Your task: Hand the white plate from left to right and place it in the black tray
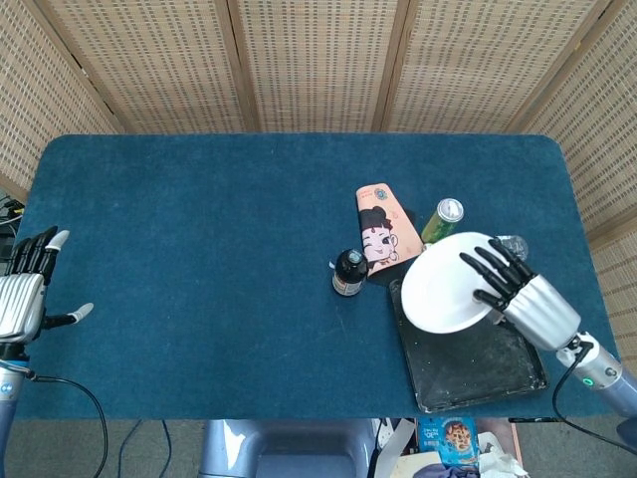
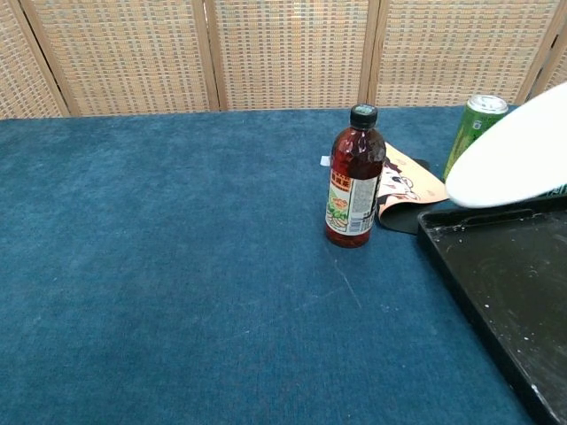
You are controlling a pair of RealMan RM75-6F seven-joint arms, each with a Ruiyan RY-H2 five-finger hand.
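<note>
- right robot hand grips white plate, tilted above black tray
- left robot hand released, fingers apart, at left surface edge
- dark bottle, green can, pink packet beside tray

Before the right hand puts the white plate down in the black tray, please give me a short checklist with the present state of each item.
1. White plate held by right hand: ok.
2. Plate above black tray: ok.
3. Plate level: not ok, tilted in chest view.
4. Bare tray area under plate: ok.
5. Left hand far away, holding nothing: ok.
6. Plate apart from green can: cannot tell.
</note>
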